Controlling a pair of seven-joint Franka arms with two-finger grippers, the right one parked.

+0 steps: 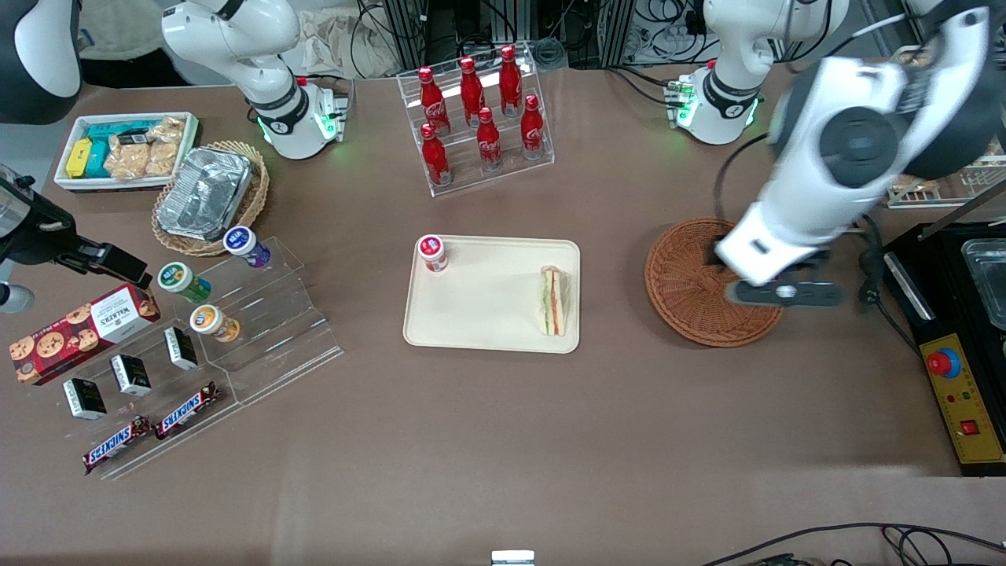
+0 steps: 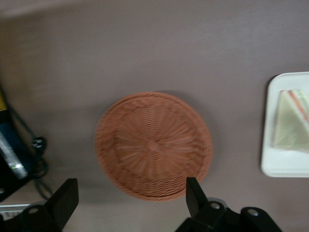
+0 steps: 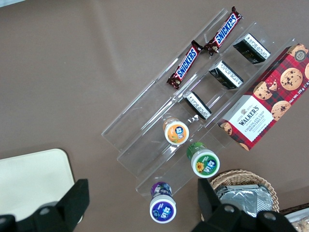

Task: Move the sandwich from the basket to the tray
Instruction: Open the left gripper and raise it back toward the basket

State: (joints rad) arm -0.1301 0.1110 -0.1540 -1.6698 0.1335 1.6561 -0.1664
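Note:
The sandwich (image 1: 553,301) (image 2: 291,121), a white wedge with red and green filling, lies on the cream tray (image 1: 487,314) (image 2: 285,166), along the tray's edge nearest the basket. The round reddish-brown wicker basket (image 1: 684,283) (image 2: 153,145) stands beside the tray toward the working arm's end and holds nothing. My left gripper (image 1: 778,292) (image 2: 130,193) hangs above the basket's rim at the working arm's end. It is open, its black fingers (image 2: 194,193) wide apart with nothing between them.
A small red-capped jar (image 1: 432,253) stands on the tray's corner. A rack of cola bottles (image 1: 479,118) is farther from the camera. A black control box with a red button (image 1: 955,369) lies beside the basket. An acrylic snack stand (image 1: 236,330) lies toward the parked arm's end.

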